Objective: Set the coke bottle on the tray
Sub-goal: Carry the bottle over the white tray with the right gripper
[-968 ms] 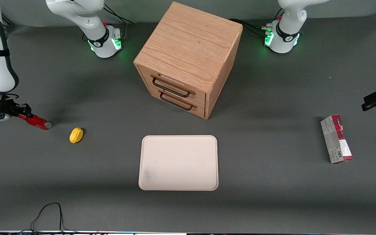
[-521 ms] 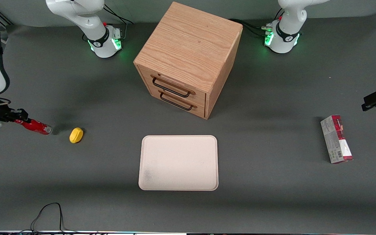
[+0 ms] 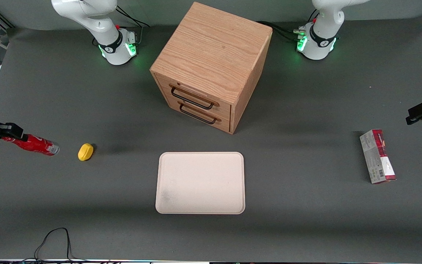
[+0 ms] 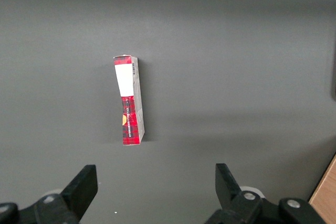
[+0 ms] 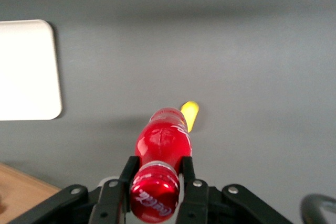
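My right gripper [image 3: 7, 132] is shut on the neck of the coke bottle [image 3: 35, 144], a slim red bottle with a silvery base, and holds it off the table at the working arm's end, base tilted down toward the yellow lump. In the right wrist view the fingers [image 5: 127, 174] clamp the bottle [image 5: 163, 140] just below its red cap. The pale beige tray [image 3: 200, 182] lies flat in front of the drawer cabinet, nearer the front camera; its corner shows in the right wrist view [image 5: 26, 72].
A yellow lump [image 3: 85, 151] lies on the table between bottle and tray. The wooden drawer cabinet [image 3: 211, 66] stands mid-table. A red-and-white carton box [image 3: 377, 156] lies toward the parked arm's end. A black cable [image 3: 51, 242] loops at the table's near edge.
The gripper has moved with the bottle toward the table's working-arm end and risen; the bottle is lifted and tilted less steeply. The arm's body has mostly left the front view.
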Action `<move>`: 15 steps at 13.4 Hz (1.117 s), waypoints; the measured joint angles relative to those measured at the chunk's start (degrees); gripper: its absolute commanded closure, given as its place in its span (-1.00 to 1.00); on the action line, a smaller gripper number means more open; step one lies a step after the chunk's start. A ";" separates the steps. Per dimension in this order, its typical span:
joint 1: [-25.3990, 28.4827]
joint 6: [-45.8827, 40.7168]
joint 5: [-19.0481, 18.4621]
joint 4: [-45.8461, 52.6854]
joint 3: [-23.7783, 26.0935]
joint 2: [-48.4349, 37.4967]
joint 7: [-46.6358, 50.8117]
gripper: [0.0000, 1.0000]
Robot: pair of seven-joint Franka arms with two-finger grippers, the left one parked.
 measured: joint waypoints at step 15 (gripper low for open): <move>1.32 23.15 -22.72 19.02 35.52 37.36 41.83 1.00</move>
